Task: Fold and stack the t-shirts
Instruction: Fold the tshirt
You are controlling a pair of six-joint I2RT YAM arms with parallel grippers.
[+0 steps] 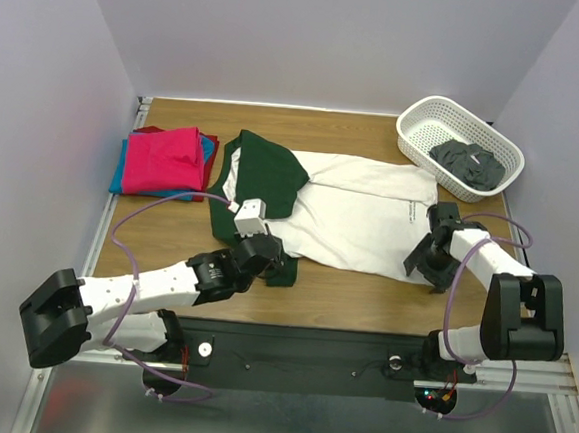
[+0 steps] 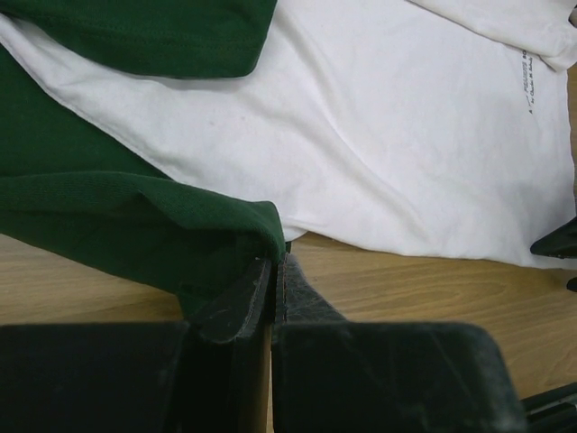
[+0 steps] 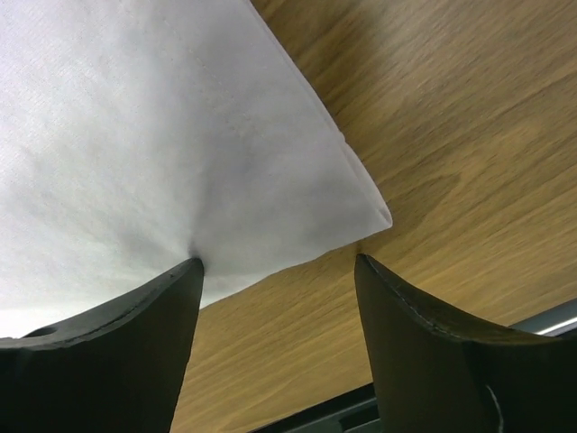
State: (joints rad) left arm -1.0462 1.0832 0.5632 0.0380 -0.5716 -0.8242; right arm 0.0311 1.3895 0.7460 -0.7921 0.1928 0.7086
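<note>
on the wooden table (image 1: pixel 364 293) one folded stack (image 1: pixel 164 158) sits done while the white t-shirt (image 1: pixel 360 212) lies unfolded — left gripper (image 2: pixel 275 271) pinching its green sleeve (image 2: pixel 135 216), right gripper (image 3: pixel 279 271) agape astride its hem corner (image 3: pixel 361 203).

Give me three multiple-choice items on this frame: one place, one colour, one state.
1. Where does the basket stand? A) far right corner B) far left corner C) between the arm bases
2. What colour tops the folded stack? A) blue B) magenta C) white
3. How is the left gripper? A) open above bare wood B) shut on the basket rim C) shut on the green sleeve

Answers: 1 A, the top view shows it far right. 2 B, magenta lies uppermost. 3 C, its jaws pinch dark green cloth in the left wrist view.
</note>
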